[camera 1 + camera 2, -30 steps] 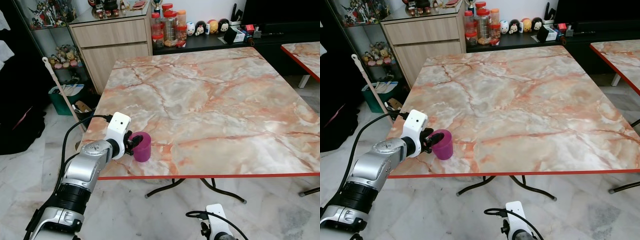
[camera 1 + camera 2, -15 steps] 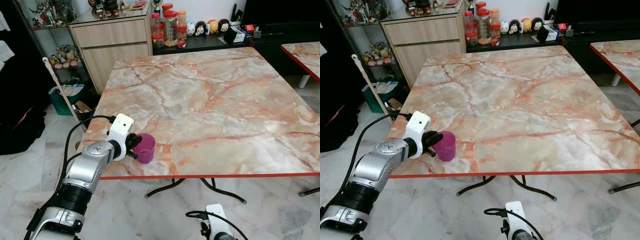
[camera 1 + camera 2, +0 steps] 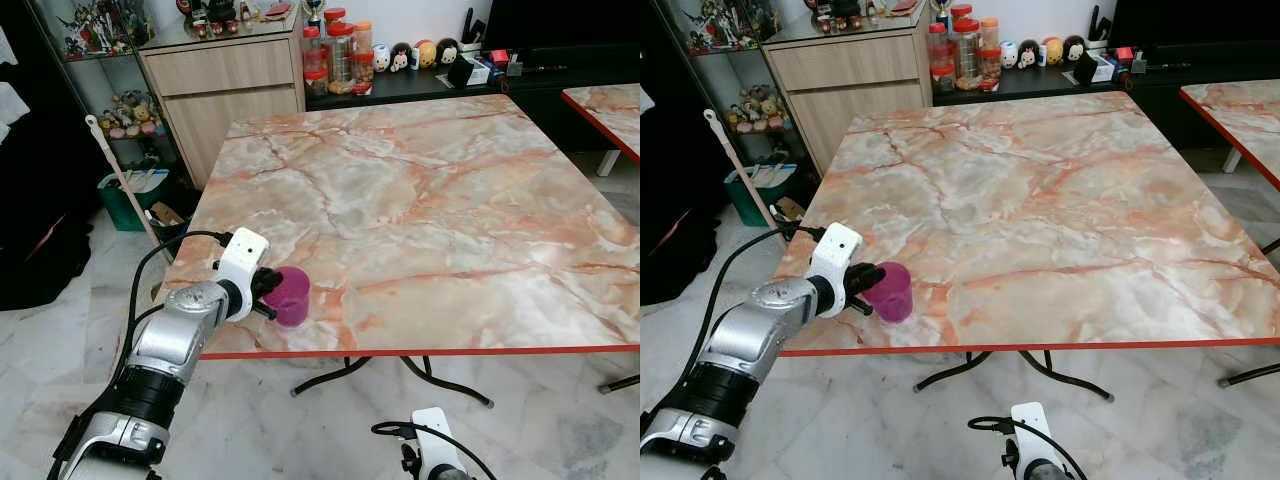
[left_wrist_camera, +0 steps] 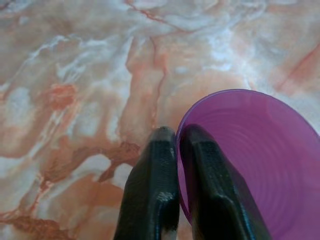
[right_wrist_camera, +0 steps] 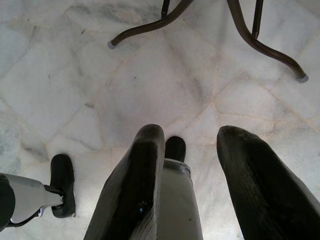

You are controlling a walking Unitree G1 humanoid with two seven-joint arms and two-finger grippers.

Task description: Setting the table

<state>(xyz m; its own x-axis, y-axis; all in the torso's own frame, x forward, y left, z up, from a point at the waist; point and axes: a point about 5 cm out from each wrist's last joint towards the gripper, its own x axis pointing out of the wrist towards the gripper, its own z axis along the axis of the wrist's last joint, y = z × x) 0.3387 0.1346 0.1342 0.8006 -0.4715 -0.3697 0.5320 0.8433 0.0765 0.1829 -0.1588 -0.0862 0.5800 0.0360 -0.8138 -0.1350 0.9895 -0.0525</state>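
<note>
The purple cup [image 3: 291, 296] is pinched by its rim in the left gripper [image 4: 176, 150], one finger inside and one outside, probably so it can be set upright near the table [image 3: 430, 200] edge. The right gripper [image 5: 192, 165] is hung idle, fingers spread apart and empty.

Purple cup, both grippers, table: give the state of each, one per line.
purple cup: tilted, at the table's near left edge, rim pinched.
left gripper: shut on the cup's rim, one finger inside, one outside.
right gripper: open, hanging over the floor.
table: bare marble top apart from the cup.
</note>
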